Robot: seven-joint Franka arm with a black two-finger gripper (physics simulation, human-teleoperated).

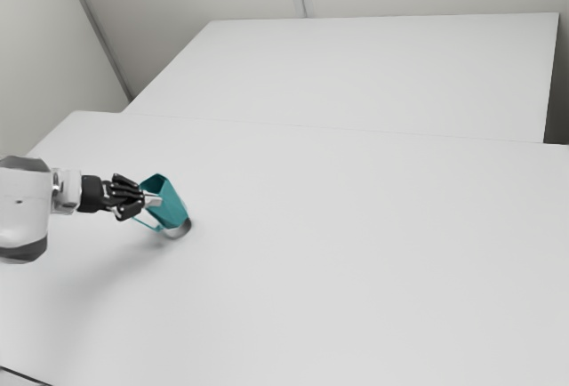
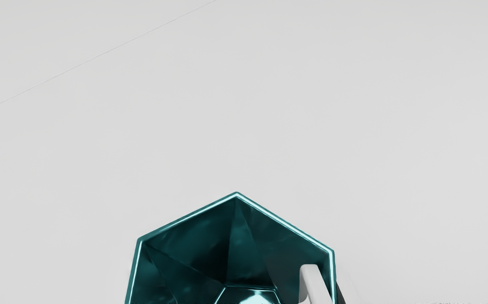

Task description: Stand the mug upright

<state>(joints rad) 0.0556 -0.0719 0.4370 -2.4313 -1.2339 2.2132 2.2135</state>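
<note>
Exterior view is showing the mug [image 1: 169, 206] leaning, base low by the tabletop [image 1: 356, 270], and a thin handle [image 1: 146, 223]; can't tell whether the base is touching. Wrist view is adding the inside: faceted walls, angular rim [image 2: 236, 194], 1 pale finger [image 2: 310, 280] reaching in, 1 dark finger [image 2: 340, 293] sitting just outside. Jaws are pinching the mug's wall between those 2, as far as the cropped fingers are showing. Mug body is extending beyond the jaws, mouth facing them.
</note>
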